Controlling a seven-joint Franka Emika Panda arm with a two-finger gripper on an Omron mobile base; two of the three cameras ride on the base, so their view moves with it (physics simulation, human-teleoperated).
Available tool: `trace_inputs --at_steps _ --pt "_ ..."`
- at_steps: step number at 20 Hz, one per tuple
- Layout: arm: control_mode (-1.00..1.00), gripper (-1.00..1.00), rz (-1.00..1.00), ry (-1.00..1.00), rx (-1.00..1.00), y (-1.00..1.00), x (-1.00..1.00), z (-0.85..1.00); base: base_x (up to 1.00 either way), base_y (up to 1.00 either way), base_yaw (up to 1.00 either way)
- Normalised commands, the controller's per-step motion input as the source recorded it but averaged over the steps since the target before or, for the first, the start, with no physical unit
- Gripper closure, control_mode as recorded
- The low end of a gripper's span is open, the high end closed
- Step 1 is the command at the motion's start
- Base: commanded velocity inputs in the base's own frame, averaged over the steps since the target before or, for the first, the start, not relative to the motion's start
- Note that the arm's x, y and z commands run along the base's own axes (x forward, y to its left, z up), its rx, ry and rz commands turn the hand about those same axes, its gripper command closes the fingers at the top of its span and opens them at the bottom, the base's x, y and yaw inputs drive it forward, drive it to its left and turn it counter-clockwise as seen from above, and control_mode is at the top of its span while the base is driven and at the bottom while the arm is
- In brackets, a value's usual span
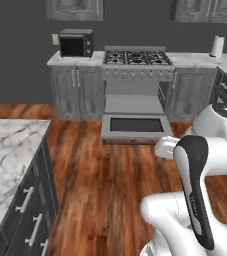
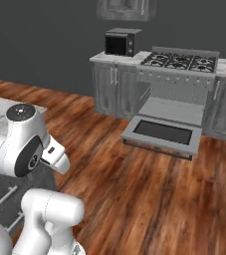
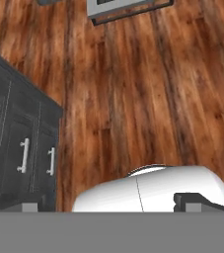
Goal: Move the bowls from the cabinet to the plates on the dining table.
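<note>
The dining table (image 1: 10, 150) is a white marble top at the left, and its edge (image 2: 0, 107) also shows behind the arm. Its dark grey fronts (image 3: 15, 143) with silver handles appear in the hand view. Dark grey wall cabinets (image 1: 75, 9) hang with shut doors above the far counter, one of them over the microwave (image 2: 127, 9). The bowls and the plates are out of view. My gripper (image 3: 111, 206) points down at the wooden floor beside the table, fingertips (image 3: 200, 201) far apart, open and holding nothing. The arm is folded close to the base.
A stove (image 1: 135, 59) stands at the far wall with its oven door (image 1: 135, 125) folded down over the floor. A microwave (image 1: 76, 44) and a paper towel roll (image 1: 217, 46) sit on the far counter. Wooden floor (image 1: 115, 180) stretches between the table and the stove.
</note>
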Motion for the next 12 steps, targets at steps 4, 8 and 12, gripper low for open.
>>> trace_inputs --at_steps 4,8,12 --pt "1.0 -1.0 0.0 0.0 0.0 0.0 0.0 0.0 0.0 0.0 -0.44" --pt "1.0 -1.0 0.0 0.0 0.0 0.0 0.0 0.0 0.0 0.0 -0.44" --pt "1.0 -1.0 0.0 0.0 0.0 0.0 0.0 0.0 0.0 0.0 -0.45"
